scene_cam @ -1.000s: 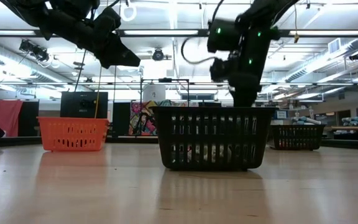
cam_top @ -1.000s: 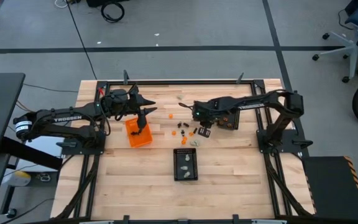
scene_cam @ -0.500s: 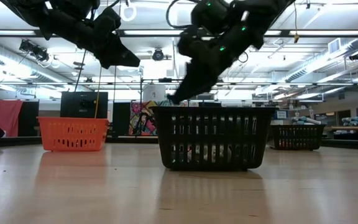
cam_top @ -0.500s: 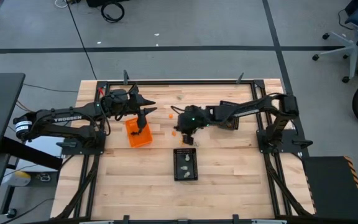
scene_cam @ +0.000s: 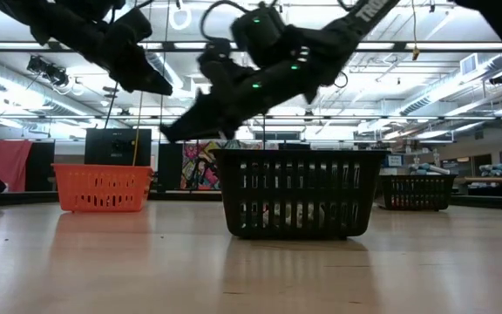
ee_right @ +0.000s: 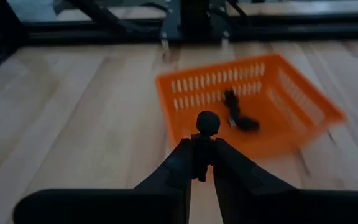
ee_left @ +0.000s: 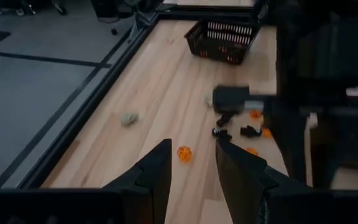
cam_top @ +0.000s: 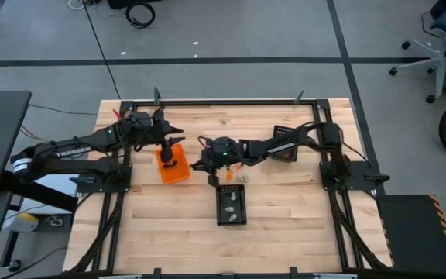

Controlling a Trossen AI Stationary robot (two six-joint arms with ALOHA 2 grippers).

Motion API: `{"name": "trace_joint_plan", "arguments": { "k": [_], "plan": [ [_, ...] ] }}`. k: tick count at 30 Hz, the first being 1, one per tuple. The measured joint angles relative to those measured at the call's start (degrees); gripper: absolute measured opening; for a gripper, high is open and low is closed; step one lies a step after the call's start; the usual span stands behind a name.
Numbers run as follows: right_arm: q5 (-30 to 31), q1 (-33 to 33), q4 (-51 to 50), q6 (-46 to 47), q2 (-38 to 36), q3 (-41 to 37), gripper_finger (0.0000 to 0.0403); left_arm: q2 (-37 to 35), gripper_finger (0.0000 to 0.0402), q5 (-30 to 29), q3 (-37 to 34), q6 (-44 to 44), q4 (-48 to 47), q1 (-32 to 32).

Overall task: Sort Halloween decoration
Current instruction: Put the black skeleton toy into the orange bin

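The right gripper (ee_right: 199, 163) is pinching a black piece (ee_right: 207, 122) before the orange bin (ee_right: 253, 106); the left gripper (ee_left: 191, 163) is hanging part-open, empty; loose pieces (ee_left: 184, 153) are remaining on the surface (cam_top: 285, 201).

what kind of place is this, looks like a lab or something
Likely a robotics lab or workshop: a framed wooden table on a taped grey floor, an office chair nearby, and ceiling strip lights over cluttered benches.

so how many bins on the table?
3. Orange bin on the left under the left gripper, one black bin at the front centre, another black bin by the right arm.
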Motion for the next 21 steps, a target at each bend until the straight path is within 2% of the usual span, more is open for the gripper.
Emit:
{"name": "trace_joint_plan", "arguments": {
  "k": [7, 13, 16, 21],
  "plan": [
    [-0.34, 0.48, -5.67, -3.42, 7.68, 12.36, 0.0056, -2.33, 0.0132, -0.66, 0.00, -0.41, -2.05, 0.02],
    [-0.31, 0.53, -7.27, -3.67, 12.25, 16.67, 0.0058, -2.50, 0.0132, -1.53, 0.00, -0.59, -2.29, 0.28],
    [0.21, 0.53, -7.36, -4.35, 12.56, 16.86, 0.0073, -2.50, 0.0132, -1.51, 0.00, -0.62, -2.22, 0.28],
    [0.26, 0.53, -8.71, -4.44, 12.17, 16.78, 0.0124, -2.47, 0.0132, -1.52, 0.00, -0.66, -1.99, 0.28]
  ]
}}
